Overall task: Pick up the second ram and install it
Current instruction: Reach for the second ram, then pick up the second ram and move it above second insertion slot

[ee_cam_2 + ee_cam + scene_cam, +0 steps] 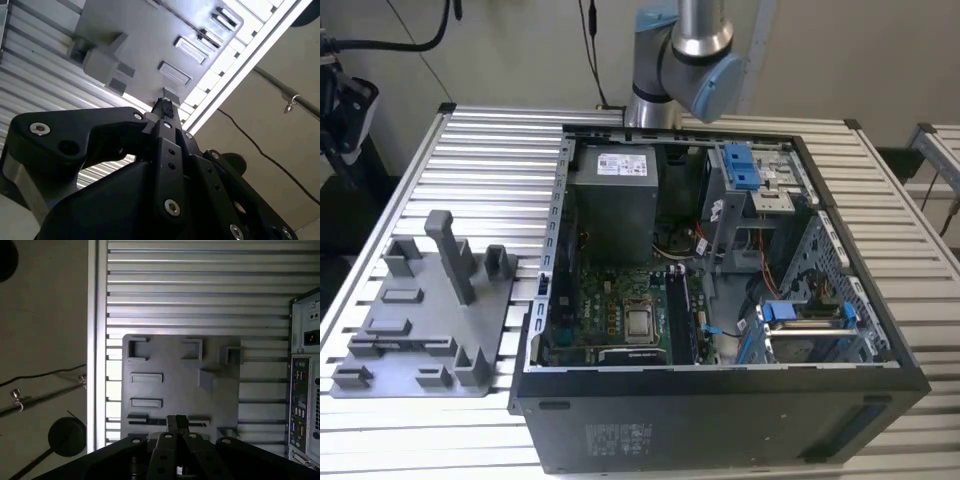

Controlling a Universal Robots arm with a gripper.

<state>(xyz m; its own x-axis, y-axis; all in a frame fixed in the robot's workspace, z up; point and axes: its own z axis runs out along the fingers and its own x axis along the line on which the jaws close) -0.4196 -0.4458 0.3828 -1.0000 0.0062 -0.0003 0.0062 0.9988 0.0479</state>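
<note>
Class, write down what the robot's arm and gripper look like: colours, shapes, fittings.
The arm is a silver metal tube with rounded joints capped in pale blue-grey. The gripper is matt black, built from flat angular link plates dotted with silver screw heads, narrowing towards its tip.

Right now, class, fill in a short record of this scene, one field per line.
claw: shut, high over the plate in both wrist views
plate: grey, posts upright, lying on the table, to the exterior view's left of the case
case: open on top, board showing inside
table: slatted metal
</note>
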